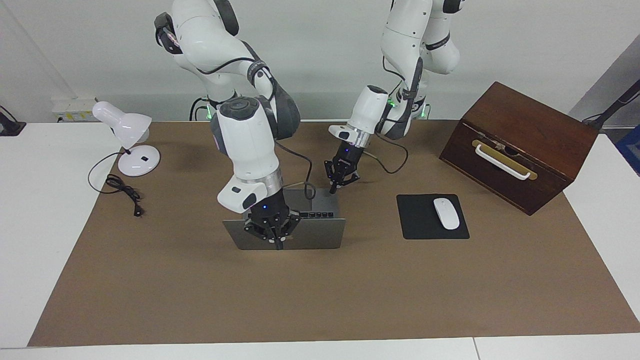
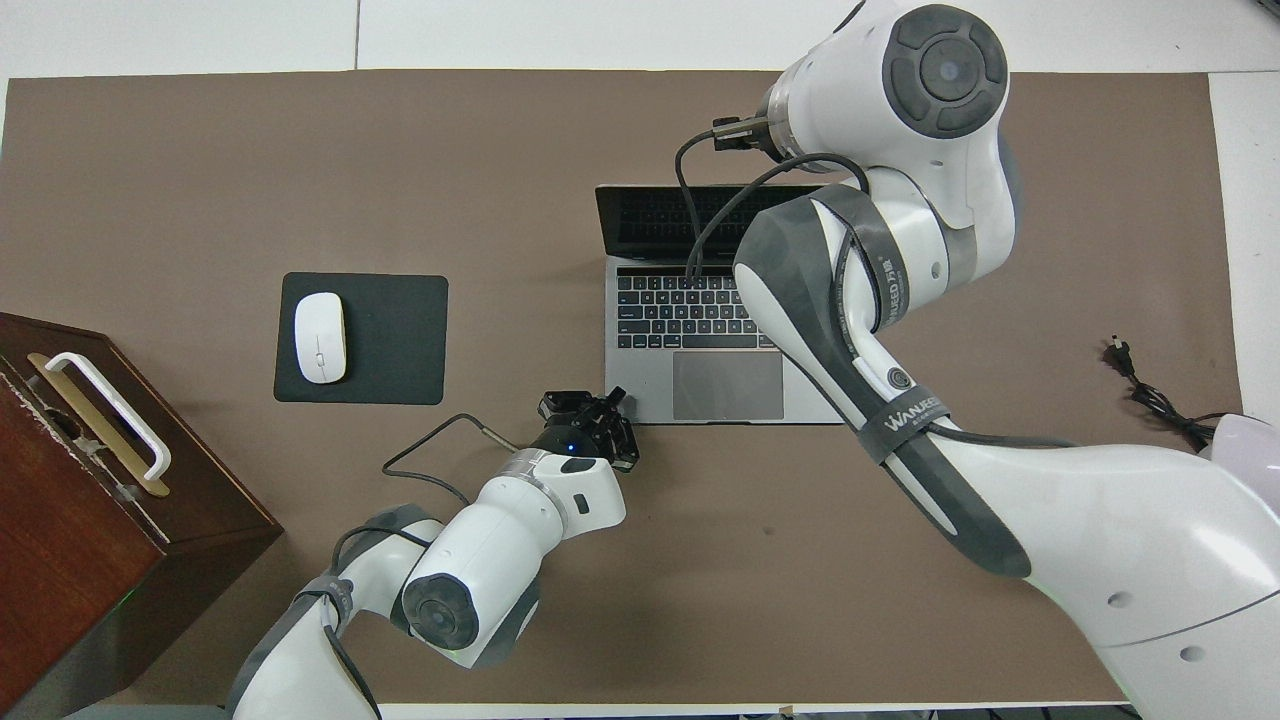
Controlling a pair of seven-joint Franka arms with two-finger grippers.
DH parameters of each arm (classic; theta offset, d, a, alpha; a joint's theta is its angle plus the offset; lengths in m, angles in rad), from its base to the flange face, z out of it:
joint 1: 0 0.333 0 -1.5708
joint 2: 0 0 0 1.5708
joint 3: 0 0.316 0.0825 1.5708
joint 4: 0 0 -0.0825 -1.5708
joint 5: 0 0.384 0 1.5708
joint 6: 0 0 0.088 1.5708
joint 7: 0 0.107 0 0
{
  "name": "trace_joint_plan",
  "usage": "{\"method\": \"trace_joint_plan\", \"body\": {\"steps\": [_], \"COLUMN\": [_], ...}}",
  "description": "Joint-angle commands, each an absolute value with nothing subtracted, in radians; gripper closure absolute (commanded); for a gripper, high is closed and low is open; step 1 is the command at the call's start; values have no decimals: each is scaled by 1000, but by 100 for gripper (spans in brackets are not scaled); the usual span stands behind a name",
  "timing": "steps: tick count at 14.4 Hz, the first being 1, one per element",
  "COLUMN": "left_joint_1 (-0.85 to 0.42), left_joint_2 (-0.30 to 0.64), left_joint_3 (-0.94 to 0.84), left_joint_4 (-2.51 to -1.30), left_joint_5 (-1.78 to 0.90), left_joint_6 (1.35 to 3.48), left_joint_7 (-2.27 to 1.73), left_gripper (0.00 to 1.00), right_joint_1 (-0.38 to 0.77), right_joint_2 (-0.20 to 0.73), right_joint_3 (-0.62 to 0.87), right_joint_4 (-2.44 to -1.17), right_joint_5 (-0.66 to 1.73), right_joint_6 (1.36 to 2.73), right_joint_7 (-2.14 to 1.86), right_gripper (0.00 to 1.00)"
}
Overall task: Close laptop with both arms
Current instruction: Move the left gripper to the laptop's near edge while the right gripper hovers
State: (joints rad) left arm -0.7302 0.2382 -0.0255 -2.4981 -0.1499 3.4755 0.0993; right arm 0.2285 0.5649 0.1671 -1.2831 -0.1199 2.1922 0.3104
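A brown mat is spread over a white table before a pale wall. The open laptop is set mid-mat. Its lid's top edge is met by the right gripper, its base corner by the left gripper; both grippers are shut.

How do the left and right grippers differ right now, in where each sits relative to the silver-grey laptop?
The right gripper is at the raised lid of the thin silver-grey laptop, at its top edge; the left gripper is down at the corner of the base nearest the robots. The right gripper is tilted a little; the left gripper is tilted more. The overhead view partly hides the right gripper under its arm and shows the left gripper. Both are small, black and two-fingered.
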Motion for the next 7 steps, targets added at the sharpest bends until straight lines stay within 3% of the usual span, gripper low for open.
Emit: {"method": "trace_joint_plan", "body": {"steps": [1, 7], "left_joint_1": [-761, -773], "left_joint_2": [268, 285], "left_joint_3": [-9, -9], "left_joint_4": [-2488, -2488], "left_joint_5": [-167, -167], "left_joint_6": [3499, 3501], "left_joint_7": [109, 112], "left_gripper": [100, 100], "right_joint_1": [218, 193], "right_joint_2": [546, 523], "right_joint_3": [176, 176], "right_joint_4": [-1308, -1333], "right_joint_5": [-95, 21], "right_joint_6": [2155, 2034], "right_joint_7": [307, 305], "right_gripper": [100, 100]}}
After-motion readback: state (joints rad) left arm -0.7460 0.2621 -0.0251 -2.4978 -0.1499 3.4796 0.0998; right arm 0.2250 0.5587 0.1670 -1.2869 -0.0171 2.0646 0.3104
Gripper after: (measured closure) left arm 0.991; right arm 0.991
